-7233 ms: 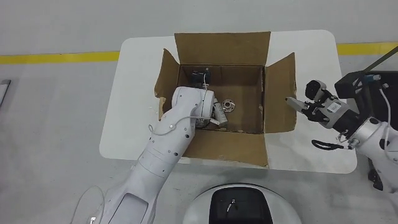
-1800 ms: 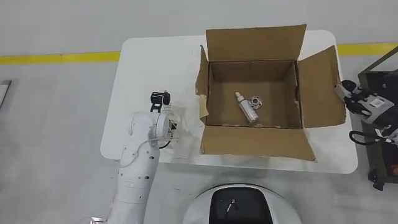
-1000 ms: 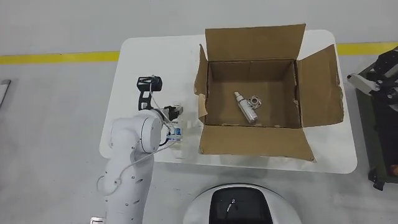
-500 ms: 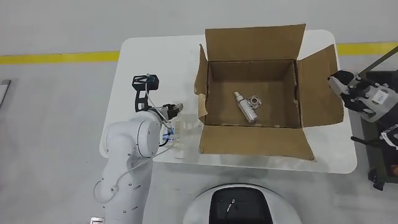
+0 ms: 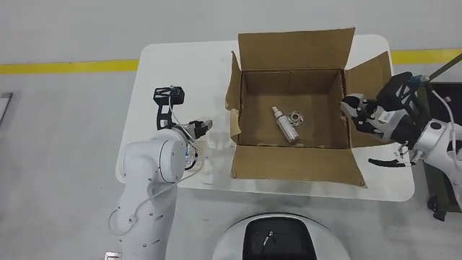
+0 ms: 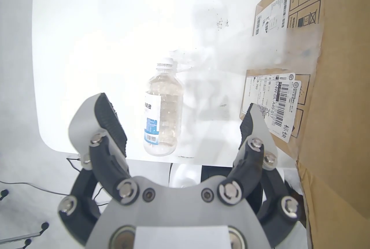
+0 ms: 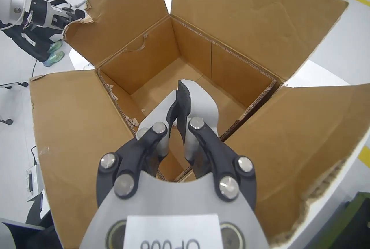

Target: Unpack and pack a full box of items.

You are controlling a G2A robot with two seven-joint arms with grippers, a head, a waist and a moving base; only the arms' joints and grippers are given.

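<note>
Bottle (image 6: 163,114) below splayed left fingers (image 6: 111,120) — right fingers (image 7: 182,105) pinched over box (image 7: 245,7)

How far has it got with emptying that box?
Partly done: a clear bottle is out on the table beside the box, by the open left hand. Nothing is held; the shut right hand hovers at the box's rim. Still inside: a spray bottle and a small metal part; more unpacking follows.

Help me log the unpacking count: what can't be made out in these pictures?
Top view: small metal part in the box, too small to identify.
Right wrist view: middle of the box floor, covered by the right gripper.
Left wrist view: box side beside the clear bottle, blurred by a haze.
</note>
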